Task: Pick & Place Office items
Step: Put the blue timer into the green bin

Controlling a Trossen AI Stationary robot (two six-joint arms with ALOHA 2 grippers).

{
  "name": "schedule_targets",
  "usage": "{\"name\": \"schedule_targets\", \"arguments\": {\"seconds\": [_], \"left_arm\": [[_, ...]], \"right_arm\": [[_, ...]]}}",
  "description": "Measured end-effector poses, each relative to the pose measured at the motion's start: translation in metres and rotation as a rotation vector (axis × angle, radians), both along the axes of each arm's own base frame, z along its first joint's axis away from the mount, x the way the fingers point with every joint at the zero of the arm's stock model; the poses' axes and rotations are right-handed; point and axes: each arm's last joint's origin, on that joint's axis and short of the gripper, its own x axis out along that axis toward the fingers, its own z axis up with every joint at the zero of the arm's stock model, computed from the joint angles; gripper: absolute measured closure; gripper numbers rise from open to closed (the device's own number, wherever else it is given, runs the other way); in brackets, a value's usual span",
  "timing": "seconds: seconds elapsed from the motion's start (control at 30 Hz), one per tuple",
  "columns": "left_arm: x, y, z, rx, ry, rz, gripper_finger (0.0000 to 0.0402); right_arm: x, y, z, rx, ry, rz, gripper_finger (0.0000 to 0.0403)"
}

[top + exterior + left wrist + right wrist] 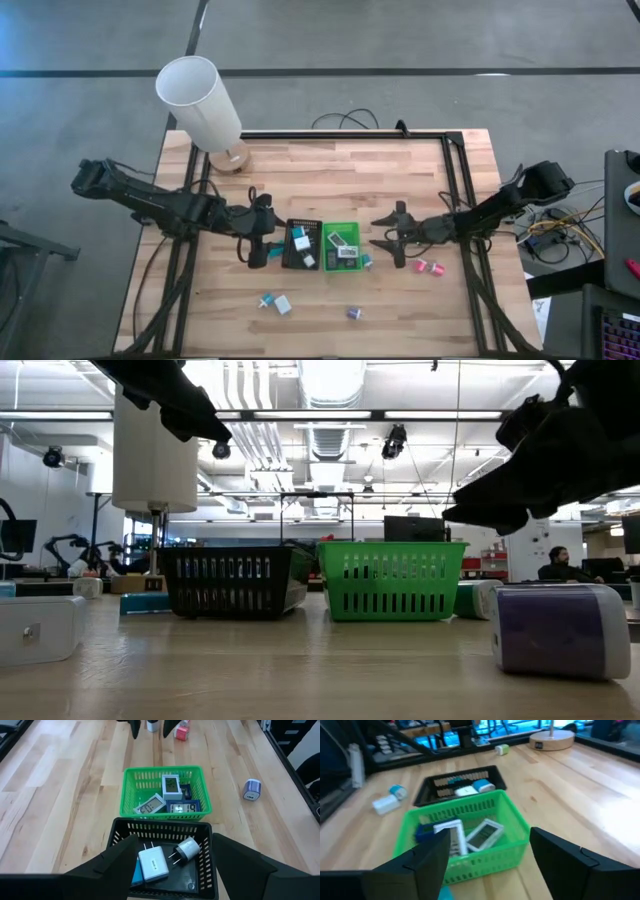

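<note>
My left gripper [256,243] hovers just beside the black tray [301,245], on its outer side, fingers [115,862] spread apart with nothing between them. My right gripper [392,236] hangs just beside the green tray [340,246], on the opposite side, its fingers [422,860] also standing wide and empty. The two trays sit side by side in the middle of the wooden table [330,170]. In the black tray lie a white charger [153,864], a teal piece [137,871] and a white-and-black plug [186,850]. The green tray holds small white display pieces [150,805] and blue ones [182,808]. Loose items lie on the table: pink pieces [428,267] near my right gripper, a purple one [353,313] toward the near edge, and a teal and white pair [276,303] well apart from it. The white lamp [200,100] stands at the far left corner.
</note>
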Motion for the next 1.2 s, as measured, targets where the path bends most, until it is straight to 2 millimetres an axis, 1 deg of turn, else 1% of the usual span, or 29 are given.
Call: {"name": "schedule_targets", "arguments": {"seconds": [0.23,0.3,0.37,0.47,0.63,0.7,0.8,0.9,0.97,1.1,1.2], "left_arm": [[0.000,0.000,0.000,0.000,0.000,-0.001,0.0145],[0.000,0.000,0.000,0.000,0.001,-0.001,0.0145],[0.000,0.000,0.000,0.001,0.001,-0.001,0.0145],[0.000,0.000,0.000,0.001,0.001,-0.001,0.0145],[0.000,0.000,0.000,0.001,0.001,-0.001,0.0145],[0.000,0.000,0.000,0.001,0.001,-0.001,0.0145],[0.000,0.000,0.000,0.002,0.005,-0.001,0.0145],[-0.001,-0.001,-0.002,0.013,0.012,-0.015,0.0145],[-0.003,-0.004,-0.007,0.022,0.014,-0.033,0.0145],[-0.006,-0.009,-0.021,0.006,-0.049,-0.059,0.0145],[-0.010,-0.009,-0.032,-0.015,-0.123,-0.062,0.0145]], "right_arm": [[0.012,0.002,-0.007,-0.058,0.049,-0.052,0.0086],[0.015,0.002,-0.009,-0.064,0.056,-0.051,0.0085],[0.016,0.003,-0.010,-0.073,0.065,-0.049,0.0095],[0.018,0.003,-0.009,-0.090,0.066,-0.045,0.0136],[0.020,0.004,-0.006,-0.114,0.056,-0.036,0.0244],[0.020,0.004,-0.005,-0.115,0.050,-0.036,0.0280],[0.017,0.003,-0.005,-0.115,0.050,-0.036,0.0310],[0.014,0.002,-0.003,-0.107,0.037,-0.037,0.0313],[0.012,0.002,-0.001,-0.100,0.024,-0.038,0.0307],[0.008,0.001,0.003,-0.100,0.011,-0.038,0.0284],[0.006,0.000,0.004,-0.104,0.028,-0.040,0.0264]]}}
